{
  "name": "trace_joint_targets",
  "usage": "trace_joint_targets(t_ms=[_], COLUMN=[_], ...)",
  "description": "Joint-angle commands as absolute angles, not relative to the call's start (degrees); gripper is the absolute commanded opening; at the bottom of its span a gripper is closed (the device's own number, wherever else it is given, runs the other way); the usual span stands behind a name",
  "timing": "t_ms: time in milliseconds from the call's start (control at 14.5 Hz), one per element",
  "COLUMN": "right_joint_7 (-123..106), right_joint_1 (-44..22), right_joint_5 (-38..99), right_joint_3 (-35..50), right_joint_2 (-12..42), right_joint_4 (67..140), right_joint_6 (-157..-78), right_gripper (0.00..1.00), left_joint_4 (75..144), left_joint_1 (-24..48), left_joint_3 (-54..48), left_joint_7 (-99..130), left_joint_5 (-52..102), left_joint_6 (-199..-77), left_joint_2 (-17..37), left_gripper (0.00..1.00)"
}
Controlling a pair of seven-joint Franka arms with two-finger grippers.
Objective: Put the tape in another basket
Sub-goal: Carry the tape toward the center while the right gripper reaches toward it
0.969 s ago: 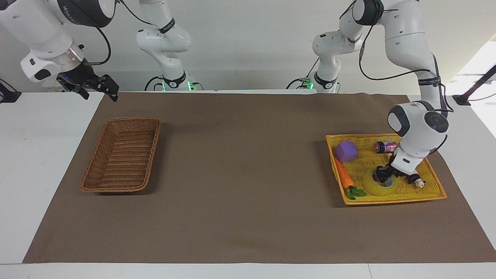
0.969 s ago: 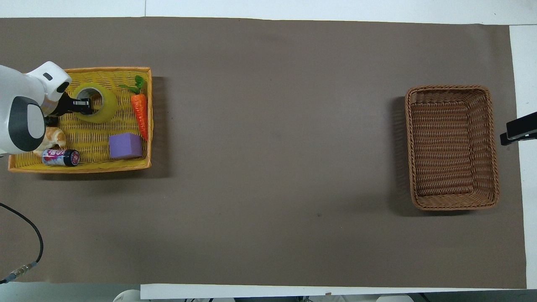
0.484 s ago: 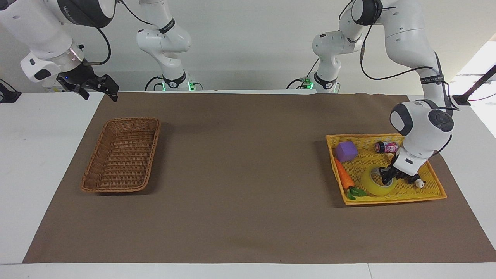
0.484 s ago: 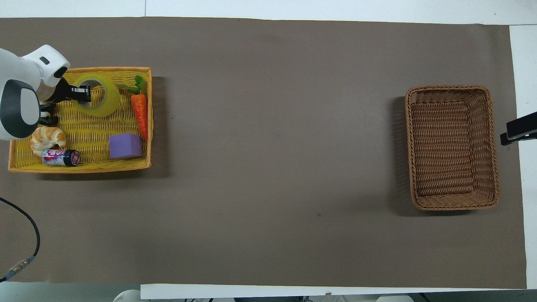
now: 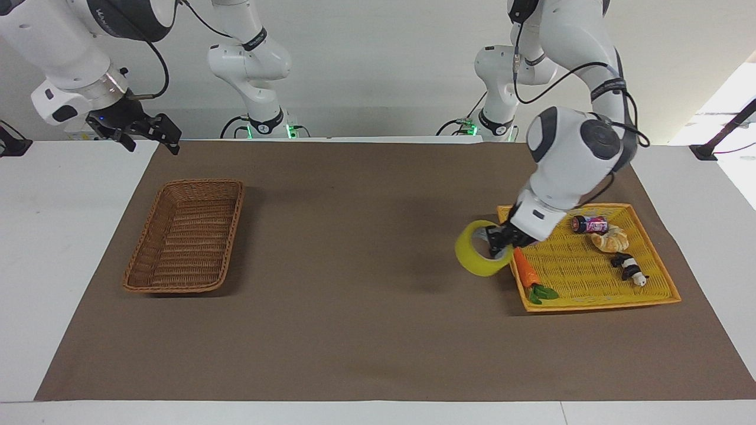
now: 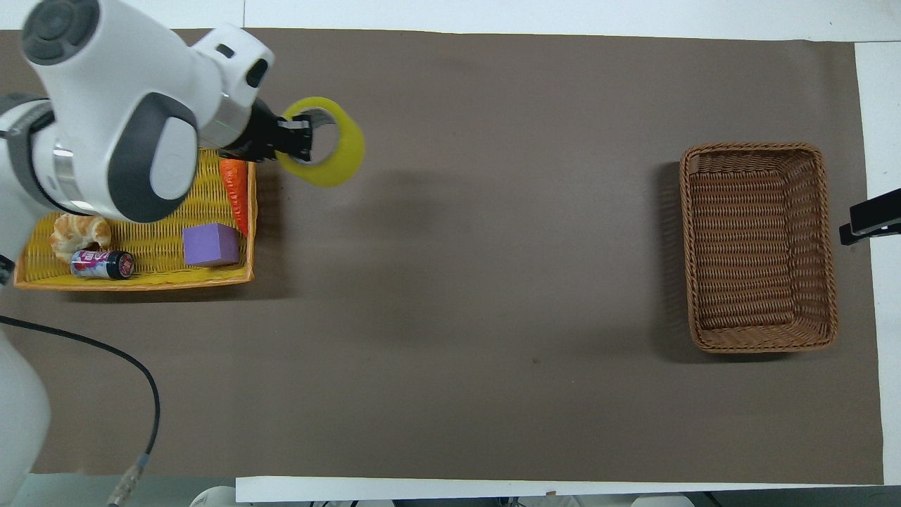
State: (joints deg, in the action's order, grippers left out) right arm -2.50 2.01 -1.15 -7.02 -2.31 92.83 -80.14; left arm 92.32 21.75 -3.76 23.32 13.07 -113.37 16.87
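White wall, white table (image 5: 35, 248), wide brown paper mat (image 5: 366, 330) spread over most of it.

Taken across the facing view from its left side, with the long brown wicker basket (image 5: 188, 236) (image 6: 760, 246) as landmark:

Off the mat, up over the white table at the basket's robot-ward corner: black right gripper (image 5: 147, 133), waiting, fingers spread, nothing held.

On the mat toward the right arm's end: the basket itself, nothing in it.

Well apart from the basket, toward the left arm's end: wide roll of translucent yellow tape (image 5: 481, 257) (image 6: 325, 142), in the air over bare mat just beside the flat bright yellow woven tray (image 5: 661, 289) (image 6: 141, 278), tilted, clamped at its rim by the black left gripper (image 5: 501, 239) (image 6: 299, 139).

In the tray: orange toy carrot (image 5: 524, 268), purple foam cube (image 6: 210, 245), small dark can with a pink label (image 5: 589, 224), lettering unreadable, toy croissant (image 5: 611, 239), small black-and-white figure (image 5: 629, 268).
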Motion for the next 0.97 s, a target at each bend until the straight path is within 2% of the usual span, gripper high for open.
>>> trace_joint_targets(t_ms=[0, 138, 346, 553, 899], right_joint_7=[-3.52, -3.60, -11.39, -12.65, -11.87], right_joint_1=[2.99, 2.73, 2.20, 2.11, -5.17], right_joint_5=[-1.14, -1.14, 1.56, 19.99, 52.07], right_joint_3=[-7.64, -7.65, -7.30, -7.12, -6.94], right_joint_2=[-4.13, -4.04, -4.13, -3.44, 6.05], right_joint_4=[93.78, 93.78, 94.13, 98.34, 102.65], right_joint_6=[-77.26, -77.25, -78.65, -87.16, -102.10], right_gripper=[0.99, 0.99, 0.99, 0.99, 0.99], left_joint_4=[94.48, 94.57, 94.92, 95.62, 95.80], left_joint_1=[28.01, 31.36, 32.17, 32.17, 32.26], left_joint_3=[-2.64, -2.55, -2.55, -2.46, -2.55], left_joint_7=[28.02, 30.58, 30.76, 30.67, 30.67], left_joint_5=[16.43, 16.26, 16.26, 16.17, 16.17], left_joint_6=[-115.73, -118.82, -119.01, -119.36, -119.62], left_joint_2=[15.38, 15.47, 15.38, 15.21, 15.21], left_gripper=[0.00, 0.00, 0.00, 0.00, 0.00])
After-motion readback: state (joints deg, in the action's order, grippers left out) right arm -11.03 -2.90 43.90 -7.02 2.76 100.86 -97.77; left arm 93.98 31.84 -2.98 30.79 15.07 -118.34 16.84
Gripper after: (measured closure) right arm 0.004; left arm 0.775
